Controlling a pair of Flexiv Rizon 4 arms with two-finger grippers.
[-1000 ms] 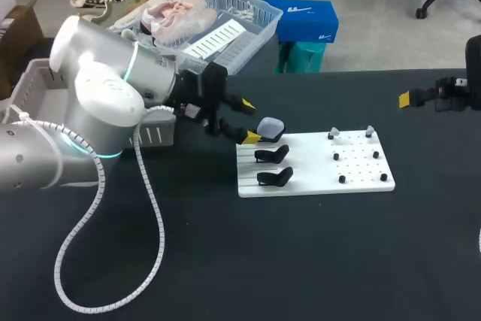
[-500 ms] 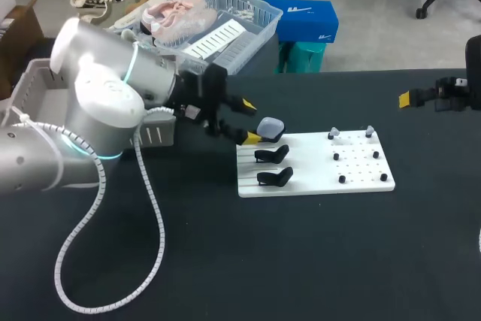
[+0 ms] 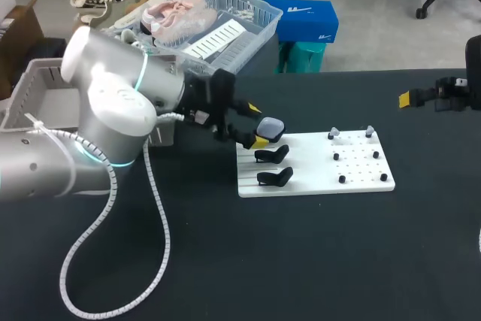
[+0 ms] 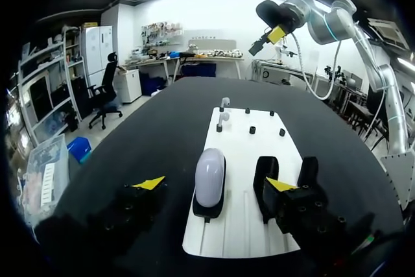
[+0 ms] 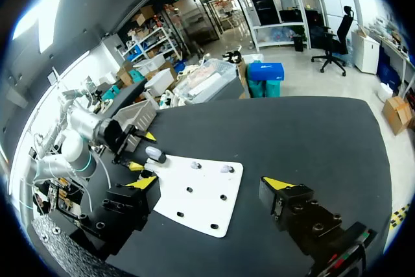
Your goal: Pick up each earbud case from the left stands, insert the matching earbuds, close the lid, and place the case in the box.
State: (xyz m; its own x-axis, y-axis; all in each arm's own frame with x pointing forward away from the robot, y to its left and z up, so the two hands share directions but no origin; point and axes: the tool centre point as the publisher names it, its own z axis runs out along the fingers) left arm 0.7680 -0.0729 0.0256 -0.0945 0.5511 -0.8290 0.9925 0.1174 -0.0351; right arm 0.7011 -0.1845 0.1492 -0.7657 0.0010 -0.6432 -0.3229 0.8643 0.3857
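Note:
A pale lilac earbud case (image 3: 270, 127) rests on the rearmost of three black stands on the white board (image 3: 316, 165); the other two stands (image 3: 274, 165) are bare. In the left wrist view the case (image 4: 209, 174) lies between the wide-apart yellow tips of my left gripper (image 4: 214, 184), which is open and does not touch it. Two small earbuds (image 3: 351, 133) sit on pegs at the board's far right. My right gripper (image 5: 211, 186) is open and empty, high over the table's right side, away from the board (image 5: 201, 192).
A grey box (image 3: 34, 88) stands at the table's left, partly hidden behind my left arm. Small black pegs (image 3: 361, 167) dot the board's right half. The dark table in front of the board is bare apart from the left arm's white cable (image 3: 113, 261).
My left arm has shifted right, bringing its open fingers to either side of the case. The right arm has stayed still.

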